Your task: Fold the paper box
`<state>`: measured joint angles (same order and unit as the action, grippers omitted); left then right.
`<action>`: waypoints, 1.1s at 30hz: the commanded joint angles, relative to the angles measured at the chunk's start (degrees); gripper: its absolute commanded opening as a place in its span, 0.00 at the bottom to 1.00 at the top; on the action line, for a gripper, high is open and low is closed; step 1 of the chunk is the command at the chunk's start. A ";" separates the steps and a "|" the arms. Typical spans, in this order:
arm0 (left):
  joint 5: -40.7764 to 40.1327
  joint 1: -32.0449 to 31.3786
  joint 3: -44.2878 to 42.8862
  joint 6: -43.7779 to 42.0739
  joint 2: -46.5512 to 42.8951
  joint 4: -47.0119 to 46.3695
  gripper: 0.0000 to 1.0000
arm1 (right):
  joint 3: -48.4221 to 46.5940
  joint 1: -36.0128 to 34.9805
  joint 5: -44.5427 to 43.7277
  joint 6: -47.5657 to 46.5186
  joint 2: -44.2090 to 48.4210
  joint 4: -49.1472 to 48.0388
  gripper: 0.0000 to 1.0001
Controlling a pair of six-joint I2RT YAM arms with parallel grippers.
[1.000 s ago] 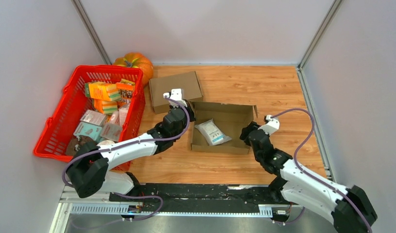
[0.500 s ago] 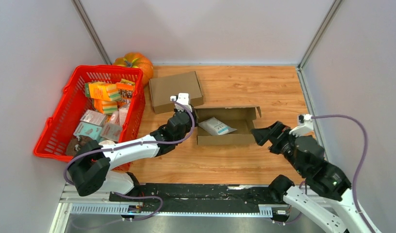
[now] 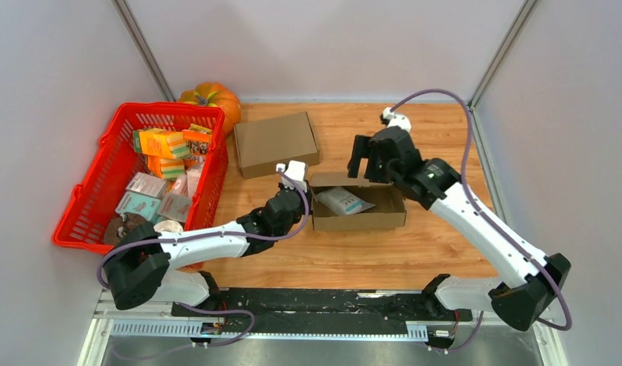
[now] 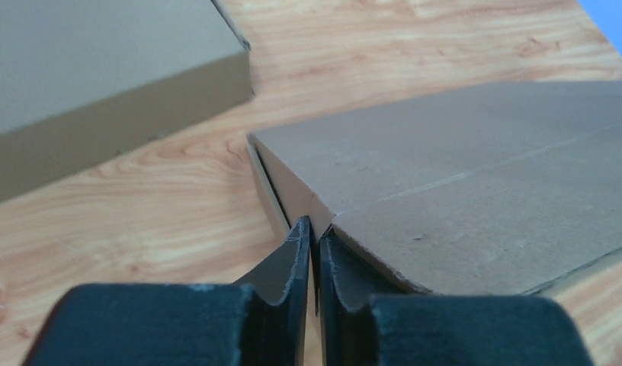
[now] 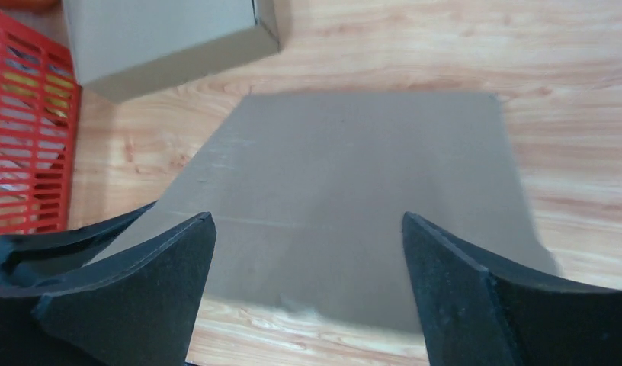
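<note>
Nosing a corner of the paper box (image 4: 460,175).
My left gripper (image 4: 312,229) has its jaws nearly pressed together, tips touching cardboard; my right gripper (image 5: 308,225) hangs spread wide above it, empty.

The right hand (image 5: 308,217), fingers spread wide, hangs above the paper box (image 5: 354,191) on the wooden table (image 5: 445,46).

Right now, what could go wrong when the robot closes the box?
1. The left pincer is shut right at a corner of the box. The flap could fold down onto it.
2. The packet lies loose inside, so it might snag the flap or get squashed.
3. The right pincer hangs open over the flap. A hard push might slide the box.
</note>
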<state>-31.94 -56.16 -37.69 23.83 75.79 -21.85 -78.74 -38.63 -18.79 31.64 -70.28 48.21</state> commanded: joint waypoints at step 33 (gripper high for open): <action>45.74 5.62 -18.12 7.73 18.79 23.34 0.49 | 43.23 36.52 37.06 -0.08 10.44 -20.60 0.68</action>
<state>9.69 -50.74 -55.37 34.35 94.54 0.93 -33.93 -3.14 7.31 34.48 -53.45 32.23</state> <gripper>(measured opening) 0.479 0.703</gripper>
